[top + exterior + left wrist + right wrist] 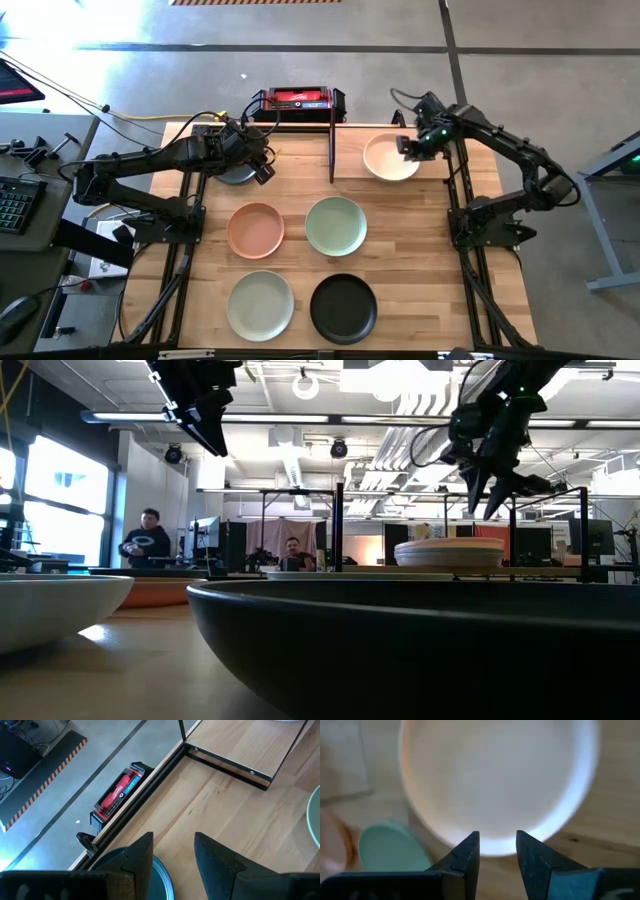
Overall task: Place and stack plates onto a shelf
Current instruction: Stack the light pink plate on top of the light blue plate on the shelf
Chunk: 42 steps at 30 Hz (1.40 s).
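The shelf (350, 150), a pale board in a black tube frame, stands at the table's far middle. It holds a stack of plates (450, 552) with a pale beige plate (388, 158) on top. My right gripper (405, 147) hangs open just above that plate's right rim, clear of it (497, 840). My left gripper (262, 167) is open and raised above the right rim of a grey-green plate (235, 176) at the far left; that plate also shows in the left wrist view (161, 879). A peach plate (256, 229), two sage green plates (335, 225) (260, 304) and a black plate (343, 308) lie flat on the table.
The shelf's upright black bar (331, 140) stands between the two grippers. A red and black box (298, 100) sits beyond the table's far edge. Bare wood lies right of the green and black plates. People show in the room behind (145, 540).
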Motion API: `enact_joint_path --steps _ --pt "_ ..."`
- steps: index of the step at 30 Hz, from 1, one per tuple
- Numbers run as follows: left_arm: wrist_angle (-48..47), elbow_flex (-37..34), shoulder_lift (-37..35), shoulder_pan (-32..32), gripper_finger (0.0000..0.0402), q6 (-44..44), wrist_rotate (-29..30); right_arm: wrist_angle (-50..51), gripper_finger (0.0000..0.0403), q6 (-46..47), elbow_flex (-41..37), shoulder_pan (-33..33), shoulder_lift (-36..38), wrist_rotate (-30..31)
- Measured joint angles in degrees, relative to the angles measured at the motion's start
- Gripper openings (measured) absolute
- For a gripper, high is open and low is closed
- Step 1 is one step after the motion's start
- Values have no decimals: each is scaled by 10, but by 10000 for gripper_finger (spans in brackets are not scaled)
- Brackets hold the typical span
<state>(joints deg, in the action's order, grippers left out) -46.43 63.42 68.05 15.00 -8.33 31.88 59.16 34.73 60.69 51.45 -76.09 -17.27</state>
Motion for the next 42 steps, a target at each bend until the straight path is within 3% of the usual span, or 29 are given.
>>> enact_joint_path --steps 8,17,21,26,42 --pt "0 0 0 0 133 0 0 9 105 13 0 -94 0 11" --pt "0 0 0 0 133 15 0 10 105 56 0 -171 -1 88" --pt "4 0 0 0 133 68 2 9 105 77 -10 -185 -10 100" --pt "4 0 0 -1 133 58 2 12 105 88 -17 -199 -24 136" --pt "34 0 0 0 133 69 2 7 105 88 -17 -197 -37 141"
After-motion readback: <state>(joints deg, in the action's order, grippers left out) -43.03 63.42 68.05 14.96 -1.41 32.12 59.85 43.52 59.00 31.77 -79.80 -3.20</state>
